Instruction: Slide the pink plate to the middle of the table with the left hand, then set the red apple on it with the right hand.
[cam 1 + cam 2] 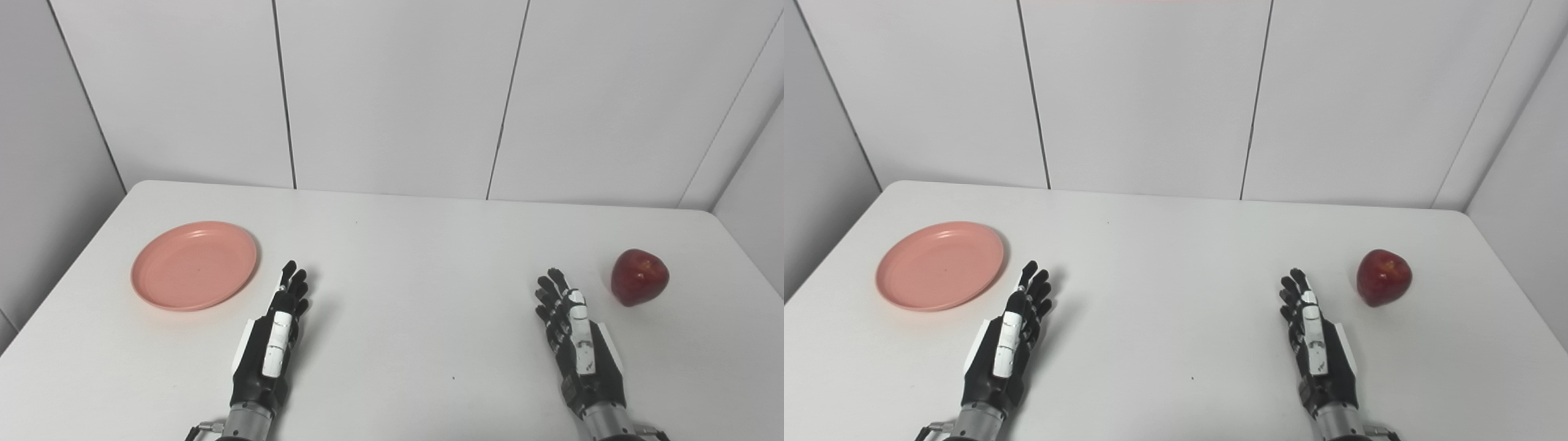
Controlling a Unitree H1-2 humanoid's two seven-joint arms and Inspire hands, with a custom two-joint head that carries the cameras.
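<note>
One pink plate [194, 265] lies near the left edge of the white table [416, 245]; one red apple [639, 276] stands near the right edge. The wide centre between them is bare. Left hand [277, 334] and right hand [574, 334] hover near the front edge, fingers extended, grasping nothing, each just beside its object without touching.

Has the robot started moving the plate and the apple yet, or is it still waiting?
Nothing is done so far. The pink plate sits at the table's left side, not the middle. The red apple sits alone on the right. The left robot hand and right robot hand are open, holding nothing. Both steps are left.
</note>
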